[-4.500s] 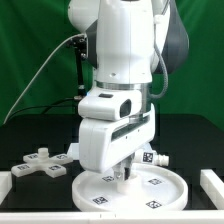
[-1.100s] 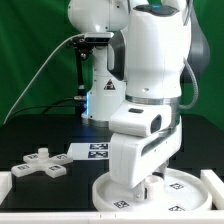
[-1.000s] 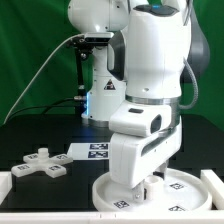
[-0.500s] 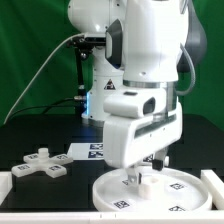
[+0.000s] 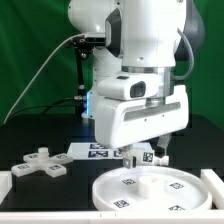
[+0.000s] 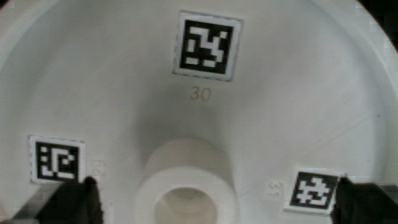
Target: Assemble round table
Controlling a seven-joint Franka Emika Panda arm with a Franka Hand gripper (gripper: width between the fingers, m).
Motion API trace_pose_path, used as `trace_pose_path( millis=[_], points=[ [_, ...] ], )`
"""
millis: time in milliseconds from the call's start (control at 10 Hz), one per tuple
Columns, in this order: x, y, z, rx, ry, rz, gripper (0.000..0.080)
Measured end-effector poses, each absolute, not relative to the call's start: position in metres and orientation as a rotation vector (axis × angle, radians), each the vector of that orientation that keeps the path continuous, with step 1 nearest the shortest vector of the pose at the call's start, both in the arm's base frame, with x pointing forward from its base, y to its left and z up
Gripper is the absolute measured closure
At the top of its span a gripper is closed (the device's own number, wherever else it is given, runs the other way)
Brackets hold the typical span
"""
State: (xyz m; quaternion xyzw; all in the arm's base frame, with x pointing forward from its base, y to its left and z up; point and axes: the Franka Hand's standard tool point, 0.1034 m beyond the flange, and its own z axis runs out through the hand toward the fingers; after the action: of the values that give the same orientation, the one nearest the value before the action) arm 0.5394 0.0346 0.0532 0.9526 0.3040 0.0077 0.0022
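The large white rimmed disc (image 5: 170, 193) lies flat at the front of the table, tags facing up. A short white hub stands upright at its middle. In the wrist view the hub (image 6: 187, 190) shows from above as a hollow ring on the disc (image 6: 196, 110). My gripper (image 5: 143, 155) hangs a little above the hub, open and empty. Its dark fingertips (image 6: 71, 200) flank the hub on both sides without touching it. The cross-shaped foot piece (image 5: 40, 165) lies on the table at the exterior view's left.
The marker board (image 5: 100, 150) lies flat behind the disc. White rails run along the table's front left (image 5: 8, 185) and right (image 5: 212, 182). The robot's base and a cable stand at the back.
My gripper was low on the disc, closed at the hub. It has let go and moved mostly sideways.
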Motion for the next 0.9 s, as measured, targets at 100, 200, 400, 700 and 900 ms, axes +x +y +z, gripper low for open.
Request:
trace_pose_path(
  millis=[100, 200, 400, 700, 900],
  points=[
    [0.538, 0.036, 0.054, 3.042, 0.792, 0.036, 0.0151],
    [0.525, 0.037, 0.058, 3.092, 0.564, 0.065, 0.0151],
    [0.492, 0.046, 0.063, 3.145, 0.090, 0.066, 0.0151],
    [0.490, 0.053, 0.064, 3.173, -0.287, 0.056, 0.0151],
    [0.490, 0.057, 0.064, 3.167, -0.497, 0.046, 0.0151]
  ],
)
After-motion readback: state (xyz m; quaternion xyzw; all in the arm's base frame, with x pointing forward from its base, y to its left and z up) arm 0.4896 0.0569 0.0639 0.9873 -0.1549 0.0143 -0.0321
